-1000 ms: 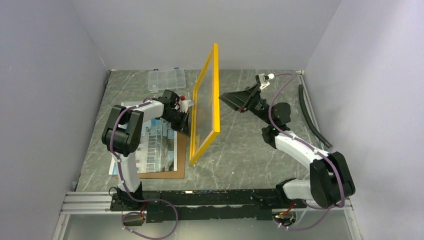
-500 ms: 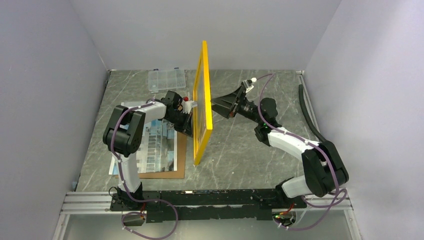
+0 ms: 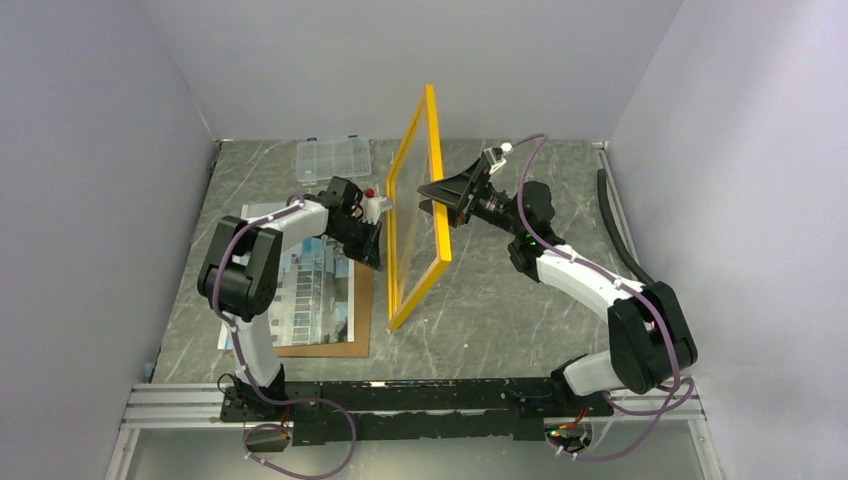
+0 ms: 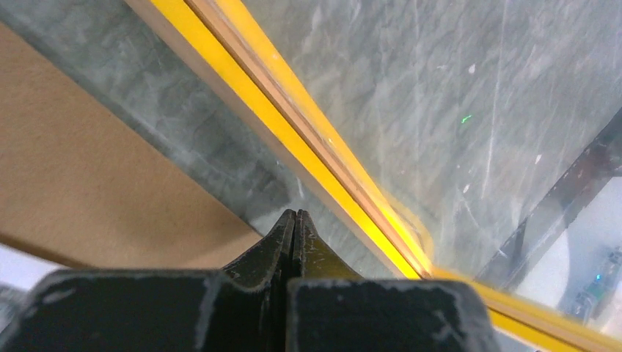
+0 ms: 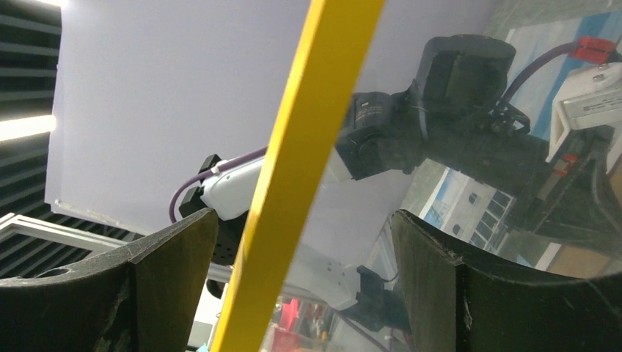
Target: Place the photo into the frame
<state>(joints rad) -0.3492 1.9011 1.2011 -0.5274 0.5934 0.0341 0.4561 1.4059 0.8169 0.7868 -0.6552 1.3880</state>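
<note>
From above: the frame (image 3: 420, 292) stands on edge, with the photo (image 3: 310, 290) lying flat to its left. The left gripper (image 3: 375, 232) is at its left face.

Left wrist: the fingers are pressed shut and empty, just beside the frame.

Right wrist: the right gripper (image 5: 302, 214) gapes astride the frame's edge. It should close squarely before the frame is lowered.

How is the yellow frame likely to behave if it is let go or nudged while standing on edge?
The frame stands tilted on one thin edge, so it would probably tip flat if unsupported. Its borders run straight in every view, so it is likely stiff, not floppy. Its clear pane looks smooth, perhaps slippery and breakable.
</note>
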